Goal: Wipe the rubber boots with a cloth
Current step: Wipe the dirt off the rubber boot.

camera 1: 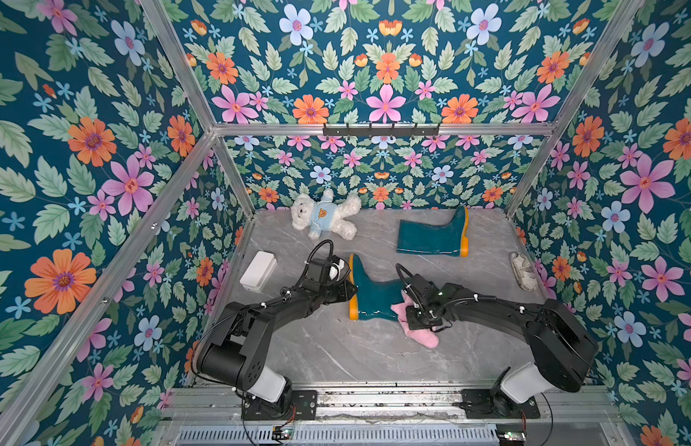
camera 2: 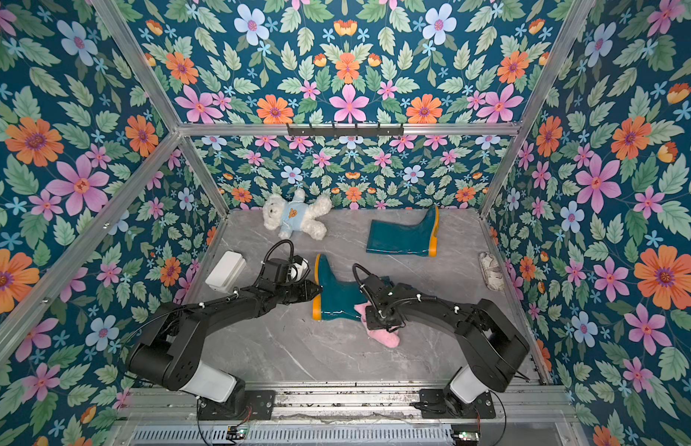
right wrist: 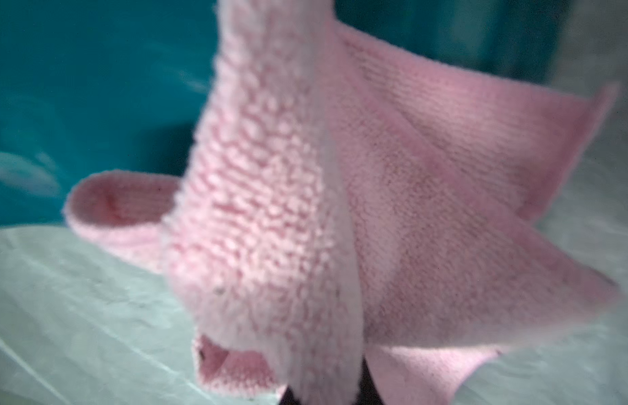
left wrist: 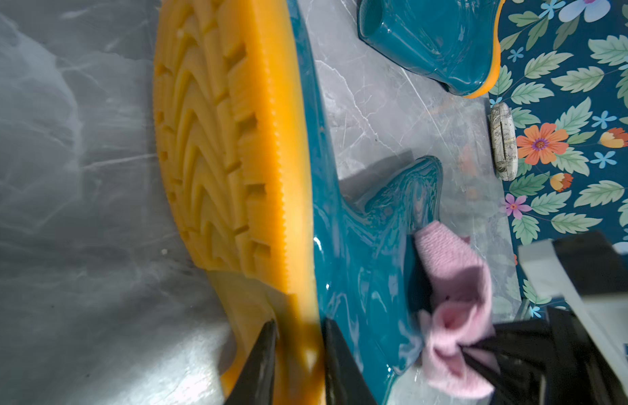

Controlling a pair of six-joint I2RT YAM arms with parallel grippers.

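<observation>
Against the right tool (right wrist: 327, 392), clamped on a pink terry cloth (left wrist: 453, 266), lies a glossy teal rubber boot (camera 1: 375, 297), orange sole (left wrist: 218, 140) pinched by the left tool (left wrist: 298, 328); its twin (camera 1: 429, 235) beyond both probably awaits wiping.

The walls (camera 1: 382, 77) on three sides carry dark blue wallpaper with big pink, orange and pale blue flowers and green leaves. Silver aluminium profiles (camera 1: 259, 129) run along the corners and across the back wall. A black hook rail (camera 1: 380, 131) is fixed on the horizontal one. The floor (camera 1: 336, 347) is a grey slab with white marble veins, and it shines a little under soft, even light. At the near edge lies a metal base rail (camera 1: 386, 399), with a slotted grille (camera 1: 336, 435) in front of it.
</observation>
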